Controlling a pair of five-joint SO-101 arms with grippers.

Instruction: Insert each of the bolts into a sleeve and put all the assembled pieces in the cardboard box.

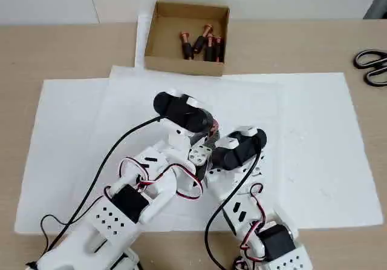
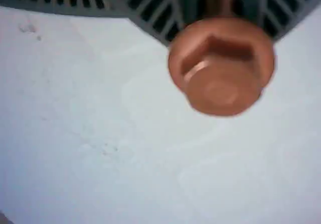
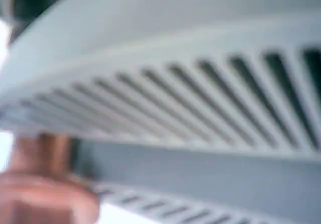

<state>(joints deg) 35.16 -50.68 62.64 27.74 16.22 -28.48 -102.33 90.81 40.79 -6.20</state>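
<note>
**Bolt could slip or jam where the two arms are meeting**

The left end effector (image 2: 220, 3) appears to be clamping the copper bolt (image 2: 220, 66) by its shaft. The head is hanging free above the white paper (image 1: 314, 161). With that much of it sticking out, a sideways nudge from the neighbouring arm is likely to tilt the bolt or knock it loose. If dropped, it would probably be rolling off across the paper. Pressing it into a sleeve off-axis is the other danger, since the two parts could be binding instead of sliding together.

The right end effector (image 3: 200, 169) is sitting hard up against the same copper piece, and I cannot tell whether it is open or closed.

One arm (image 1: 163, 194) is leaning in from 7 o'clock and the other arm (image 1: 236, 185) from 5 o'clock. Their wrists are crowding together near the middle of the counter (image 1: 60, 46).

The cardboard box (image 1: 166, 40) is sitting at 12 o'clock, well apart from them, and is holding several finished pieces (image 1: 202, 45).
</note>
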